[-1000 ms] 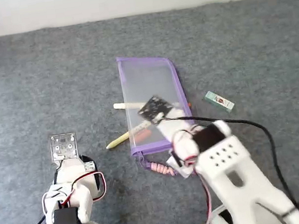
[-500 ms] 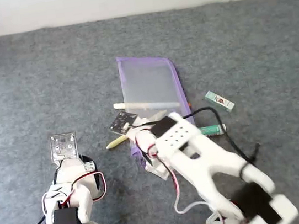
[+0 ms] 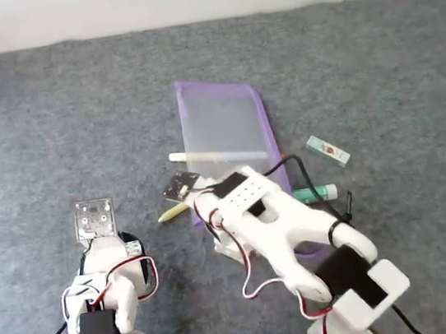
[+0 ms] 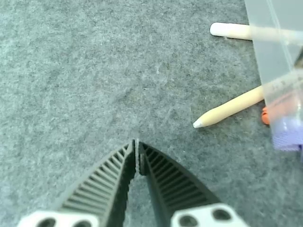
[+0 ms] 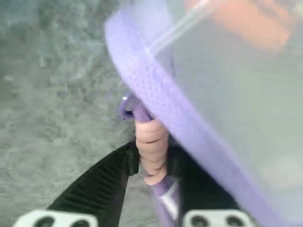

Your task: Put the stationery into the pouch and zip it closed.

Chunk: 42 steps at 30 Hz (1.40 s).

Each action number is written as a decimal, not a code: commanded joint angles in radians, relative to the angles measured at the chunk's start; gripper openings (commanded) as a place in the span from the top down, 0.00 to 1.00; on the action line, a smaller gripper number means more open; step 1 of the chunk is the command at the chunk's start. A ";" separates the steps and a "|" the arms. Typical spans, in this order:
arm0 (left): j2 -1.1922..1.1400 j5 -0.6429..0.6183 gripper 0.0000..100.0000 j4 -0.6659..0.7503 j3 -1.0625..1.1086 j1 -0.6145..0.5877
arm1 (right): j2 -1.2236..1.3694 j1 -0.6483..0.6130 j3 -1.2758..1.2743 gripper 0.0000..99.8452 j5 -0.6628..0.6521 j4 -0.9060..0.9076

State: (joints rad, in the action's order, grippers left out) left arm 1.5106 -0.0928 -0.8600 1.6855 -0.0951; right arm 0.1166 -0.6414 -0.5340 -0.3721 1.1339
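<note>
1. Since a second ago the right arm has swung across the pouch [image 3: 223, 121] to its near left corner. This uncovered a green tube [image 3: 317, 194] just beside the pouch's right edge. The left arm has not moved.
2. The right tool [image 5: 152, 156] pinches the pink zip pull [image 5: 150, 142] at the pouch's corner.
3. The left tool [image 4: 137, 153] is pressed together with nothing in it, over the grey counter [image 3: 373, 54].
4. The pouch lies flat mid-counter, and an orange item [image 5: 246, 21] shows through its translucent wall.
5. A white pen [image 4: 232, 30] and a cream pencil [image 4: 232, 108] each run from the counter to the pouch's left edge. I cannot tell whether they lie inside or beneath it.
6. A small green box [image 3: 326, 151] lies apart on the right, its print too small to read.
</note>
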 commanded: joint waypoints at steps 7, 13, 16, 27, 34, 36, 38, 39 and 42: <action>0.012 0.003 0.99 0.020 -0.004 0.005 | -0.090 -0.012 0.206 0.99 -0.040 0.229; 0.012 0.003 0.99 0.020 -0.004 0.005 | -0.188 -0.018 0.334 0.99 -0.017 0.447; 0.012 0.003 0.99 0.020 -0.004 0.005 | -0.219 -0.013 0.374 0.99 0.083 0.506; 0.012 0.005 0.99 0.020 -0.004 0.005 | -0.344 0.059 0.399 0.99 0.270 0.648; 0.012 0.008 0.99 0.021 -0.004 0.006 | -0.572 0.074 0.394 0.99 0.267 0.647; 0.012 0.009 0.98 0.021 -0.004 0.038 | -0.630 0.074 0.394 0.99 0.265 0.645; 0.012 0.011 0.98 0.021 -0.004 0.098 | -0.674 0.076 0.394 0.99 0.265 0.645; 0.012 0.011 0.98 0.018 -0.004 0.118 | -0.691 0.076 0.394 0.99 0.265 0.645; 0.012 0.011 0.98 0.017 -0.004 0.176 | -0.734 0.074 0.394 0.99 0.265 0.645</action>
State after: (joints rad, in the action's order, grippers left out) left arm 1.5106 -0.0928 -0.8600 1.6855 0.0307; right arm -0.5539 -0.5800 -0.1811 -0.1143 1.7492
